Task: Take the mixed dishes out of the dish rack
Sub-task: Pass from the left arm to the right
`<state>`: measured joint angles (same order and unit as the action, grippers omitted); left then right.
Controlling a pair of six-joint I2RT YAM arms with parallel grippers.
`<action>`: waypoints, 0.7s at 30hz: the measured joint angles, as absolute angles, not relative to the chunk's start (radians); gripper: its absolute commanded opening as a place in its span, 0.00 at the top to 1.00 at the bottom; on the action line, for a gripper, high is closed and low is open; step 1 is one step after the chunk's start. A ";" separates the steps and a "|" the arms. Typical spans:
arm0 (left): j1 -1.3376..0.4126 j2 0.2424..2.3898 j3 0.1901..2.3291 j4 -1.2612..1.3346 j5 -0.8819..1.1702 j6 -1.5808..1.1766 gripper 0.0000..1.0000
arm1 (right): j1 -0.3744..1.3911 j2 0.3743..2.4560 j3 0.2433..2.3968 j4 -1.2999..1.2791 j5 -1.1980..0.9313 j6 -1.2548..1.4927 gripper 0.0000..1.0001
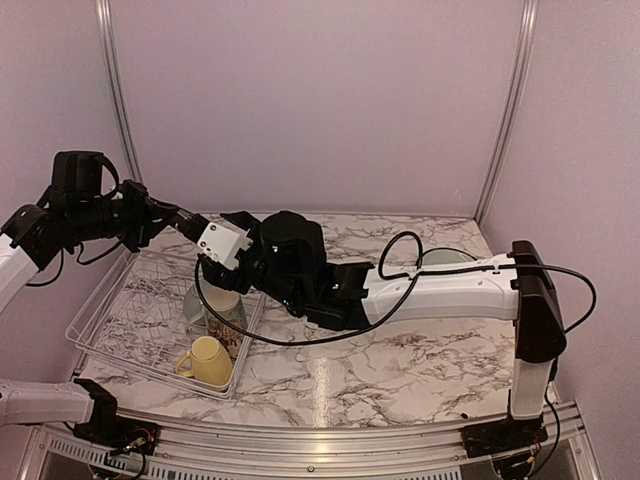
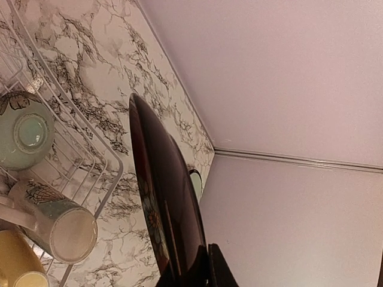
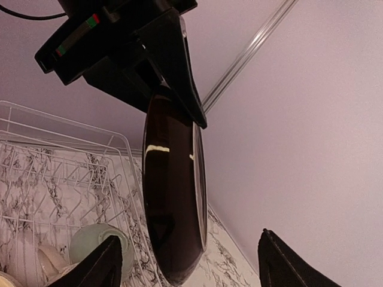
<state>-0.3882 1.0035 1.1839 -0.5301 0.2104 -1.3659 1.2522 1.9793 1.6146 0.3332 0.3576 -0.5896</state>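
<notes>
The dark red patterned plate (image 2: 164,203) stands on edge in the air above the right end of the dish rack (image 1: 110,310). My left gripper (image 2: 203,266) is shut on its rim; the right wrist view shows the left gripper (image 3: 179,89) pinching the plate (image 3: 173,203) from above. My right gripper (image 3: 191,266) is open, with one finger on each side of the plate's lower edge and not touching it. In the rack are the small pale green bowl (image 1: 203,298), upside down, the cream floral mug (image 1: 232,322) and the pale yellow mug (image 1: 208,362). The top view mostly hides the plate.
A pale plate with a dark rim (image 1: 445,258) lies on the marble table at the back right, behind the right arm. The right arm (image 1: 440,292) stretches across the table toward the rack. Walls close the back and both sides.
</notes>
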 measured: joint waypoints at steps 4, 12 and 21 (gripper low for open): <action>-0.425 1.021 1.184 -0.511 0.200 -1.380 1.00 | 1.252 1.999 1.641 0.350 0.387 -0.616 0.35; -0.471 1.025 1.180 -0.494 0.180 -1.400 1.00 | 1.252 2.076 1.700 0.384 0.457 -0.660 0.52; -0.487 1.029 1.179 -0.489 0.158 -1.412 1.00 | 1.235 2.143 1.777 0.379 0.503 -0.683 0.98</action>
